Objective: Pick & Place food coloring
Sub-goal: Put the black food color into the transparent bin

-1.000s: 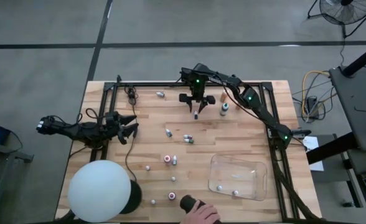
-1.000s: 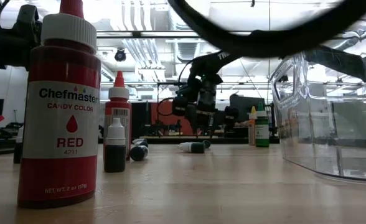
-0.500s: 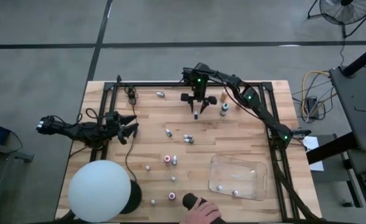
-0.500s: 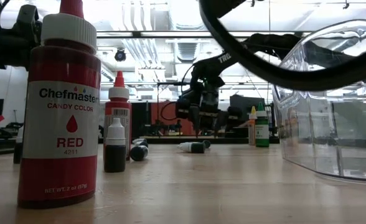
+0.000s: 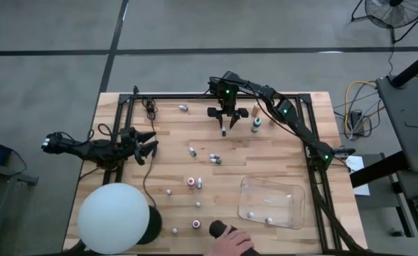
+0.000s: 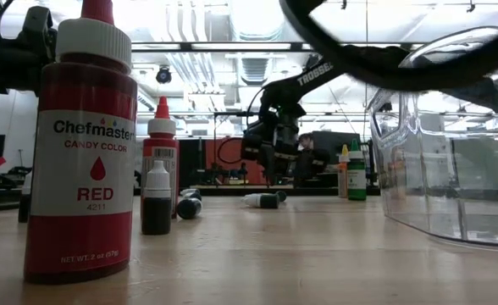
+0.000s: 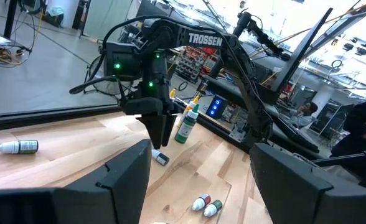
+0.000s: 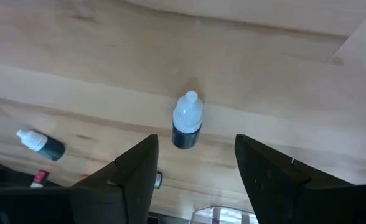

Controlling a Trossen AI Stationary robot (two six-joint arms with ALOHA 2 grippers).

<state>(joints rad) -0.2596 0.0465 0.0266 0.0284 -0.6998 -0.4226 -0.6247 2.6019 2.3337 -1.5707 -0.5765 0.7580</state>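
A small food coloring bottle [image 5: 224,132] with a white cap and dark body [image 8: 187,121] lies on its side on the wooden table, near the far edge. My right gripper [image 5: 224,122] hangs open just above it, slanting down, with one finger on either side of the bottle [image 7: 160,157] and clear of it. Several more tiny bottles [image 5: 214,158] lie scattered over the middle of the table. At the left edge my left gripper [image 5: 151,146] waits, open and level, with nothing between its fingers [image 7: 127,174].
A clear plastic tray [image 5: 244,186] at the near right holds two small bottles. A green-capped bottle [image 5: 255,126] stands right of my right gripper. A big white ball [image 5: 116,217] sits at the near left. A person's hand [image 5: 232,243] is at the near edge. Red bottles [image 6: 80,152] stand near the low camera.
My right gripper has moved a little to the right; my left has kept its place, and both have kept their openings. A dark cable loop close in front of the low camera has swung across the picture toward the right.
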